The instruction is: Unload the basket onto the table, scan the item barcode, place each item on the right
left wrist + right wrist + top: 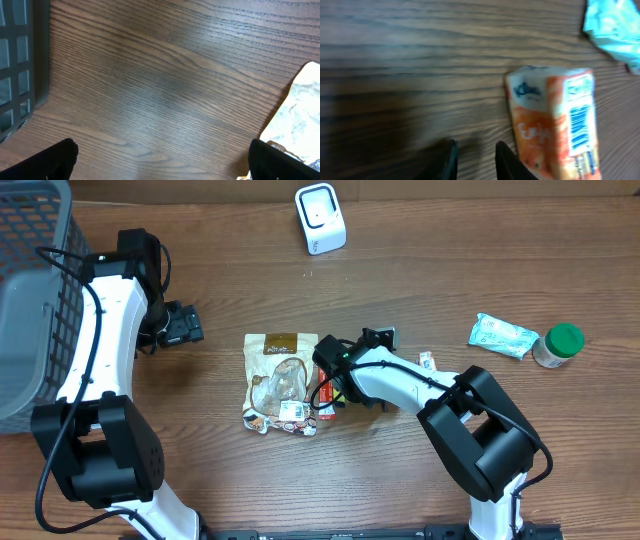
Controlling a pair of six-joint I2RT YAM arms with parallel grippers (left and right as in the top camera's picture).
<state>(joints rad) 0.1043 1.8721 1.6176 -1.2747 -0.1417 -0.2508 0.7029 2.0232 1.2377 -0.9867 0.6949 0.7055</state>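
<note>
Your right gripper (477, 161) sits low over the table (420, 60), fingers nearly together with a thin empty gap, gripping nothing. The orange packet (552, 125) lies flat just beside it, barcode (580, 125) up, near the turquoise packet (280, 375). Your left gripper (165, 160) is spread wide and empty; the scanner (320, 218) stands well apart.
</note>
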